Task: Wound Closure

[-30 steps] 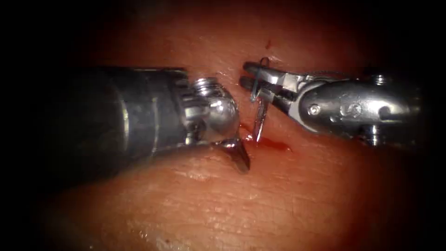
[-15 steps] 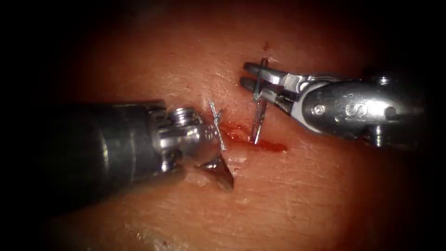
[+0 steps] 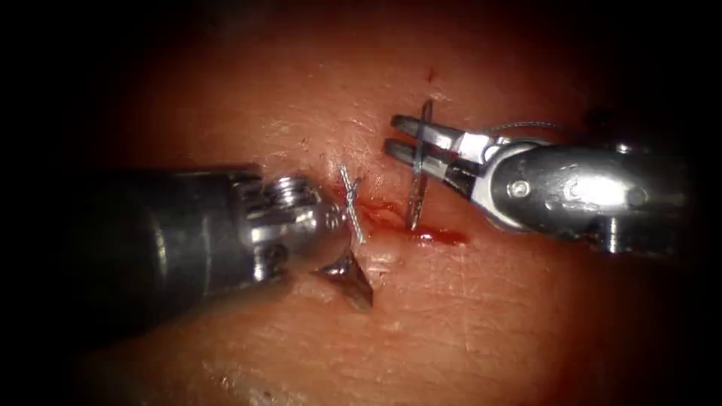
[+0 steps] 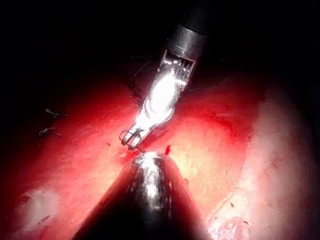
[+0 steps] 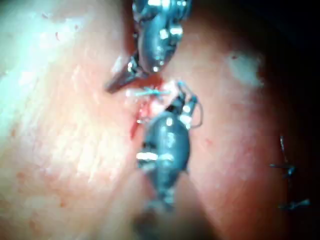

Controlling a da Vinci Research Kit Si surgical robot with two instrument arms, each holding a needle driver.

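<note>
Curved needle [image 3: 418,177] held point down at the cut [image 3: 380,214] in the tissue [image 3: 466,323]. Its body enters on the right side, at a small pool of red fluid [image 3: 440,237]. No tip shows on the left side. In the right wrist view a bright tied stitch shows between the two tools.

The right end effector [image 3: 392,133] is clamped on the needle near its tail end, above the entry point. Thread [image 3: 526,125] trails back over its wrist.

The left end effector [image 3: 340,240] sits just beside the tied stitch, on the left of the cut. It appears to hold nothing. Its jaws look spread, with one lying on the tissue below the stitch.

Judged from this, the bite is not yet across and the tip is not ready to be taken. Good work here would mean turning the right wrist along the needle's own curve rather than pushing it straight, so the entry hole is not torn wider. Any grasp by the left tool should land behind the point, not on it, to keep the point sharp. The right jaws should stay closed until that grasp is sure. Light pressure on the left edge would help the tip stand proud.

Other finished stitches [image 5: 287,170] lie well apart.
</note>
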